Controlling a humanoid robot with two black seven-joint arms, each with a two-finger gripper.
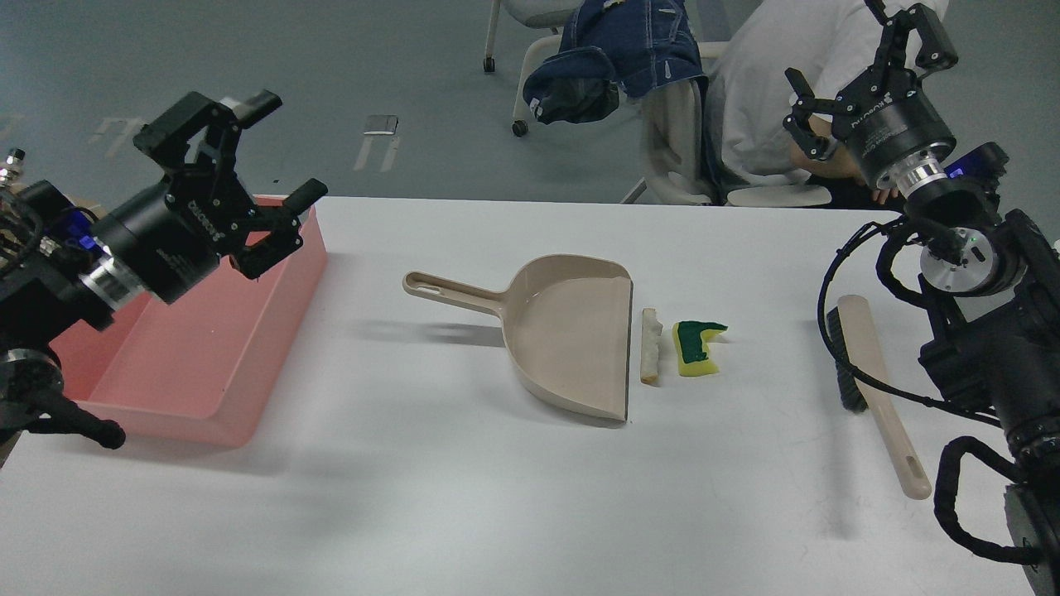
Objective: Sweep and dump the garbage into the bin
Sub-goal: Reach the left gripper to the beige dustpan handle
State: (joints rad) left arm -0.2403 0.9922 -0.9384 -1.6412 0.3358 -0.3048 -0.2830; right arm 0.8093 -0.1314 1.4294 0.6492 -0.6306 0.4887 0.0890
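Note:
The garbage lies mid-table, just right of the dustpan's mouth: a pale crusty stick (651, 345) and a yellow sponge piece with a dark green top (696, 348). The beige dustpan (563, 331) lies flat, its handle pointing left. The beige brush with black bristles (869, 385) lies at the right. The pink bin (195, 348) sits at the left, with nothing in it. My left gripper (273, 149) is open and empty, above the bin's far right corner. My right gripper (869, 66) is open and empty, raised beyond the table's far right edge.
A person in a white shirt (770, 99) sits behind the table's far right edge, near my right gripper. A chair draped with blue denim (629, 50) stands beside them. The white table (464, 497) is bare in front.

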